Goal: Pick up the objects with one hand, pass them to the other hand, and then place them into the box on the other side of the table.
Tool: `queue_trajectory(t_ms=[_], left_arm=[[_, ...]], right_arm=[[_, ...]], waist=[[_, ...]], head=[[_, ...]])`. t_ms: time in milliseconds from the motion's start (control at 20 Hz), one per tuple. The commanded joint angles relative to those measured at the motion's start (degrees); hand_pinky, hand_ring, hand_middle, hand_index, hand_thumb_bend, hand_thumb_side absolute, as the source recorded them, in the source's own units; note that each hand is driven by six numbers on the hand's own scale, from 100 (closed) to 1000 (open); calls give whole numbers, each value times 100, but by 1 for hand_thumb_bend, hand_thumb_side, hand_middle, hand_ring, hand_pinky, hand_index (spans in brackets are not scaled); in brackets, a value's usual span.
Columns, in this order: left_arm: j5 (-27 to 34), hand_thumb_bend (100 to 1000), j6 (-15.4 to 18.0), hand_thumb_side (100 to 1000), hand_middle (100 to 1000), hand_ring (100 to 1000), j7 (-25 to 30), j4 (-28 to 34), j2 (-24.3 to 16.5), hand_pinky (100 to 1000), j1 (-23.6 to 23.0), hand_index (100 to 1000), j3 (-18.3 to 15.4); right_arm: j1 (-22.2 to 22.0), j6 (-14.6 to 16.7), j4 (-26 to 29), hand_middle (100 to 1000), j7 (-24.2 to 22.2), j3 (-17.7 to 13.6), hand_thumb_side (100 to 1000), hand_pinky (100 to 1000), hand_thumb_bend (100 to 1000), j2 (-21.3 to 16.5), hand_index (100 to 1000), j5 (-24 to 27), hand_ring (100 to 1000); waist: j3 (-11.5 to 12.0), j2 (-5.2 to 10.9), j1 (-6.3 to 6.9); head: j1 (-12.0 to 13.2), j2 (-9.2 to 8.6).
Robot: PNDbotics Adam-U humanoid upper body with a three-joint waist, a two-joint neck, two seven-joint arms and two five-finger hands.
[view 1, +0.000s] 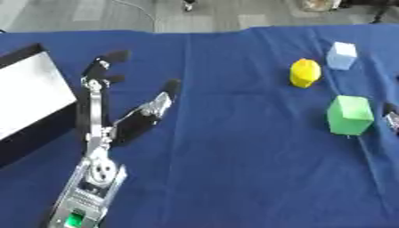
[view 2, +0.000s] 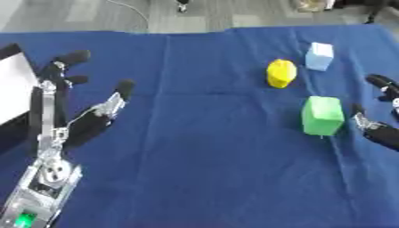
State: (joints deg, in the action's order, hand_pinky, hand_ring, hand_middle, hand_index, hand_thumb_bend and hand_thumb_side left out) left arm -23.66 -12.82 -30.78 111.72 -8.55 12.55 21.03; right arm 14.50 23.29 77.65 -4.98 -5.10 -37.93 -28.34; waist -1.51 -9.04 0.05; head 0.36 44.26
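Three blocks lie on the blue cloth at the right: a green block [view 2: 322, 115], a yellow block [view 2: 281, 73] farther back, and a pale blue block [view 2: 319, 56] behind that. My right hand [view 2: 380, 121] is at the right edge just beside the green block, fingers spread open, with nothing in it. My left hand [view 1: 117, 107] hovers over the left part of the table with bent fingers and thumb apart, holding nothing. The box [view 1: 27, 95], white inside with black walls, sits at the left edge next to the left hand.
The table is covered with a blue cloth [view 1: 234, 147]. Grey floor shows beyond the far edge. Between the left hand and the blocks lies a wide stretch of bare cloth.
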Motion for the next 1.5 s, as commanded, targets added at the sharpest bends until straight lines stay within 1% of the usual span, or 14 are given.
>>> queue_trajectory(t_ms=[50, 300, 450, 550, 1000, 1250, 1500], left_arm=[[-14, 674, -6, 409, 688, 863, 52, 98, -87, 710, 25, 754, 1], [-10, 672, -20, 410, 688, 863, 104, 104, -84, 710, 26, 754, 7], [-7, 672, -24, 410, 688, 863, 136, 101, -82, 711, 28, 754, 12], [-5, 672, -26, 410, 688, 863, 152, 98, -82, 711, 28, 754, 13], [11, 668, -18, 411, 687, 863, 198, 94, -86, 712, 31, 755, 26], [16, 666, -7, 411, 686, 863, 213, 85, -80, 713, 26, 756, 37], [19, 665, -3, 412, 686, 863, 215, 83, -81, 713, 21, 756, 30]], right_arm=[[172, 165, -223, 977, -226, 177, 697, 844, 100, -695, 996, 172, 969], [348, 420, -473, 972, -590, 542, 738, 856, 100, -1402, 1000, 361, 965], [439, 543, -515, 971, -802, 703, 737, 860, 100, -1589, 1000, 464, 964], [498, 612, -506, 970, -921, 785, 734, 861, 100, -1643, 1000, 511, 964], [755, 848, -287, 971, -1435, 1246, 814, 862, 100, -1751, 1000, 766, 963], [922, 921, -104, 971, -1733, 1517, 856, 862, 100, -1723, 1000, 887, 963], [960, 967, 7, 973, -1948, 1683, 895, 863, 100, -1688, 1000, 969, 964]], waist=[[8, 49, -46], [38, 56, -29], [54, 54, -28], [63, 50, -26], [99, 42, -34], [124, 38, -37], [146, 33, -44]], head=[[-75, -14], [-98, -14], [-80, -14], [-72, -14], [-99, -14], [-158, -14], [-186, -14]])
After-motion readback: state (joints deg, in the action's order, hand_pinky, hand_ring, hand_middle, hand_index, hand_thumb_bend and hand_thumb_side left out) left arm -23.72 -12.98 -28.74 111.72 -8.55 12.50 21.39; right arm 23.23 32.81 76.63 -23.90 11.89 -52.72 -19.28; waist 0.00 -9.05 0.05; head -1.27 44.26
